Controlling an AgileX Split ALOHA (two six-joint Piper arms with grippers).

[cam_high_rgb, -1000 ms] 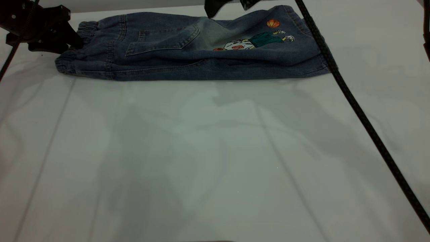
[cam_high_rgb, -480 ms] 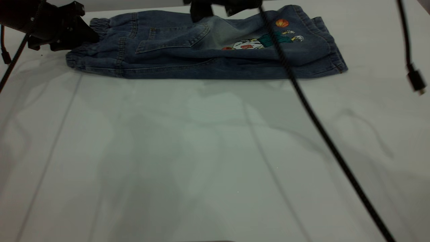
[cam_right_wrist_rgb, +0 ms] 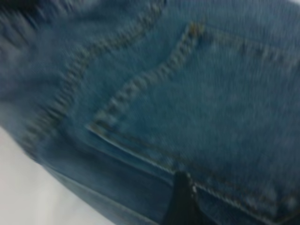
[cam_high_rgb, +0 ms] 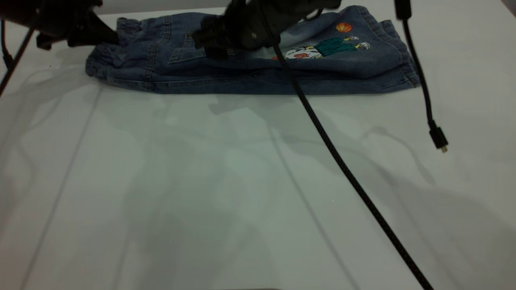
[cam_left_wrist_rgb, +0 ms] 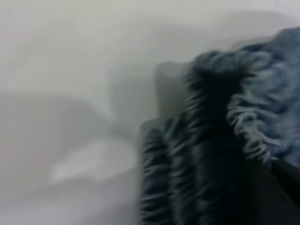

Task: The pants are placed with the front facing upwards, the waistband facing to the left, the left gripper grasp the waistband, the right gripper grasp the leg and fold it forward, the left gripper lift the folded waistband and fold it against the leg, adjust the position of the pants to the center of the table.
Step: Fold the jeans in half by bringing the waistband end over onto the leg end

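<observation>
Since the earlier frames the pants (cam_high_rgb: 250,60) have slid rightward along the far edge of the table (cam_high_rgb: 225,189), and the right gripper (cam_high_rgb: 213,40) has swept from above the leg print down over the back pocket

At the far left of the exterior view, the left gripper (cam_high_rgb: 98,36) sits at the waistband (cam_high_rgb: 121,40), its tips buried in the gathered denim. The left wrist view shows ruched fabric crowding one dark finger (cam_left_wrist_rgb: 276,192), so it looks pinched on the band, though the grip itself is half hidden. Next along, the right gripper hangs low above the pocket; its fingers are spread, not pressed together, though only one dark tip (cam_right_wrist_rgb: 183,201) shows against the stitching. Its cable (cam_high_rgb: 342,169) trails across the denim toward the near edge. Further right, the basketball print (cam_high_rgb: 343,27) faces up and the hems lie flat.

The pants are already folded lengthwise, so the step in hand seems to be carrying the waistband over onto the leg. To do that well, the left gripper should probably lift high enough to clear the cloth, travel straight along the pants, and lay the band square on the hems. The right gripper would do best pinning the middle as a crease line, with its cable kept off the fabric
</observation>
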